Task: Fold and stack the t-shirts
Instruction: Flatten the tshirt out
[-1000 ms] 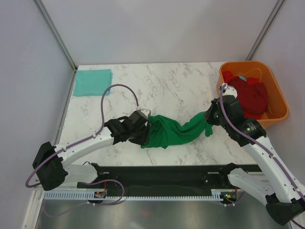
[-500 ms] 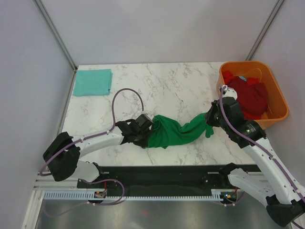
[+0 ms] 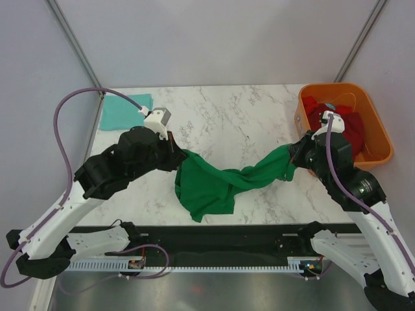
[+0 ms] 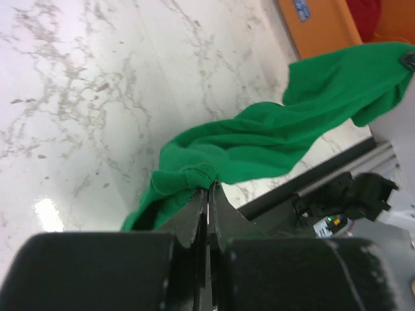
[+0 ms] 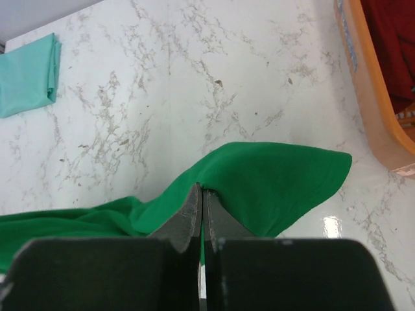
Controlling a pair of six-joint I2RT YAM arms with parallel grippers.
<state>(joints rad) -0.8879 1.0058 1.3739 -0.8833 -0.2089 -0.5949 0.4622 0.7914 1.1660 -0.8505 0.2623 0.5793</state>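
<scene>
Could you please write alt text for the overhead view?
A green t-shirt is stretched across a marble table, the left pincer and right pincer shut on its ends. A folded teal shirt lies back left; red shirts lie in an orange tub right.

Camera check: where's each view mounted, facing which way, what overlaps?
Top external: above and behind the bases, looking down on the table; both arms show.
Left wrist: on that arm, looks along the shut left end effector towards the orange tub.
Right wrist: on that arm, looks along the shut right end effector towards the teal t-shirt.
Shared: all see the green t-shirt both hold.
</scene>
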